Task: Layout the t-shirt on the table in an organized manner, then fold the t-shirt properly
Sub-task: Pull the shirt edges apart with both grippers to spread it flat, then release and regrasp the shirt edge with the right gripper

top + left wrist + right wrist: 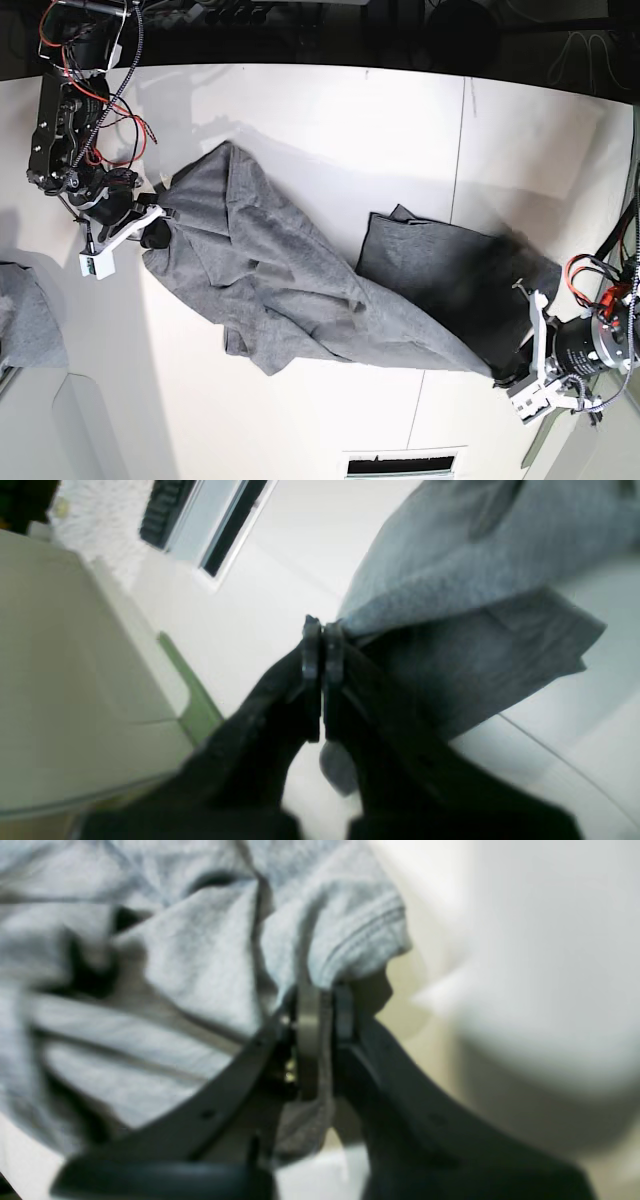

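two dark grippers each pinch one end of the large heather-grey cotton t-shirt [300,290], which stretches in a rumpled diagonal band across the flat white table [330,120] in the base view. the right gripper [322,995], at that view's left side, has its black fingers [345,1015] pressed together on a hemmed edge of the cloth; a fold of grey fabric runs down between them, and the rest of the shirt bunches in deep creases to the left of the fingers in the right wrist view. the left gripper [322,630], near the table's lower right corner in the base view, is clamped tight as well, its two tips meeting on a corner of the shirt, with layered cloth spreading up and to the right from the tips in the left wrist view. the shirt's wide end lies near the right gripper; its other end narrows toward the left gripper, beside a flatter dark grey part lying on the table. a thin dark seam line [458,150] crosses the tabletop. a smaller bunch of grey cloth [25,315] sits at the far left edge of the base view, well apart from the shirt.
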Controlling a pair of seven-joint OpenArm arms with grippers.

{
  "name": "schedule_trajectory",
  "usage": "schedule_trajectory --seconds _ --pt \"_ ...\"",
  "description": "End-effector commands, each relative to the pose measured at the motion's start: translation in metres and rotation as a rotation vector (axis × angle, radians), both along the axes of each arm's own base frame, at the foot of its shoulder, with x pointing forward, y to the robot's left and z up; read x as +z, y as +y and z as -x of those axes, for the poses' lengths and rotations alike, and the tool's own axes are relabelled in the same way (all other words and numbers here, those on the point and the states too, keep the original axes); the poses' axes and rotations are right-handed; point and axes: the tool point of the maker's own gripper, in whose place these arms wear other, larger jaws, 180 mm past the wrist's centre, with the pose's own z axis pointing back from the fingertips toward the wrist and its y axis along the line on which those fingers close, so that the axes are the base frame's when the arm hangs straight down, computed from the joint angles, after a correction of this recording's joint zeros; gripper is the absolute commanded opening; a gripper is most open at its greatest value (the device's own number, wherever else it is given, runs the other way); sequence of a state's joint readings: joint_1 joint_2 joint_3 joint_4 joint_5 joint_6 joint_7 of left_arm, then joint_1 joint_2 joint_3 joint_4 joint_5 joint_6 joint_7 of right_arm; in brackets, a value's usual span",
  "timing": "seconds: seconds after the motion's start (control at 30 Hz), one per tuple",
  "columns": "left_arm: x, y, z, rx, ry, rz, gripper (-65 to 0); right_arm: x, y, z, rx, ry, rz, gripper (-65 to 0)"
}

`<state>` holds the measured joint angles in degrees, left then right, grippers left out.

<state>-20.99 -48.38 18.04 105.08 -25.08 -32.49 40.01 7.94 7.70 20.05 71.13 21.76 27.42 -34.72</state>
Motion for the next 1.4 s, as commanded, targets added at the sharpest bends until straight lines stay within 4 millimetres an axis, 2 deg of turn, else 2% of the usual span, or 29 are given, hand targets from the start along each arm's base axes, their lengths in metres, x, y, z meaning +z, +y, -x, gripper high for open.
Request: schedule_trajectory --seconds 0.0,0.1,0.2,0.3,0.43,0.5,0.53,0.6,0.67,0.77,0.87,0.93,1.03,1.23,1.37 --pt "0.032 0.004 -0.004 0.001 -0.088 -0.019 -65.0 0.018 -0.013 -0.014 -0.017 -0.066 0.011 -65.0" --pt "0.053 -0.004 0.014 -0.027 -0.097 -0.034 -65.0 0.02 -0.024 -0.014 -0.033 -0.068 0.024 -65.0" --pt "0.05 -0.024 0.044 -0.108 -0.047 -0.052 -65.0 0.019 -0.027 -0.013 -0.03 -0.063 0.039 -65.0" --pt "0.02 -0.054 0.09 -0.246 0.087 -0.029 -65.0 0.018 -0.027 -0.013 -0.03 -0.061 0.04 -65.0" --pt "-0.032 -0.099 0.165 -0.436 0.353 0.138 -65.0 0.018 -0.027 -0.012 -0.03 -0.06 0.043 -65.0" --pt "-0.046 -0.115 0.184 -0.452 0.42 0.227 -64.6 0.017 -0.027 -0.012 -0.029 -0.059 0.047 -65.0" --pt "-0.052 -0.12 0.188 -0.446 0.44 0.26 -59.3 0.017 -0.027 -0.012 -0.029 -0.06 0.046 -65.0" --pt "-0.061 -0.127 0.189 -0.425 0.461 0.301 -48.4 0.017 -0.027 -0.012 -0.029 -0.06 0.045 -65.0" --pt "-0.069 -0.126 0.184 -0.397 0.467 0.308 -41.7 0.017 -0.027 -0.012 -0.029 -0.06 0.045 -65.0" --pt "-0.08 -0.119 0.176 -0.36 0.474 0.286 -41.1 0.017 -0.027 -0.012 -0.029 -0.06 0.045 -65.0" --pt "-0.088 -0.109 0.17 -0.328 0.471 0.248 -41.1 0.02 -0.025 -0.013 -0.035 -0.069 0.018 -46.9" --pt "-0.093 -0.104 0.166 -0.303 0.474 0.235 -41.1 0.025 -0.02 -0.015 -0.027 -0.081 -0.019 -40.8" --pt "-0.1 -0.093 0.157 -0.231 0.47 0.22 -41.1 0.039 -0.006 -0.015 0.028 -0.109 -0.074 -40.6" --pt "-0.113 -0.068 0.135 -0.088 0.426 0.191 -41.1 0.085 0.014 -0.022 0.123 -0.206 -0.067 -40.6" --pt "-0.132 -0.039 0.119 0.039 0.407 0.171 -41.1 0.085 0.034 -0.021 0.194 -0.202 -0.049 -40.6"
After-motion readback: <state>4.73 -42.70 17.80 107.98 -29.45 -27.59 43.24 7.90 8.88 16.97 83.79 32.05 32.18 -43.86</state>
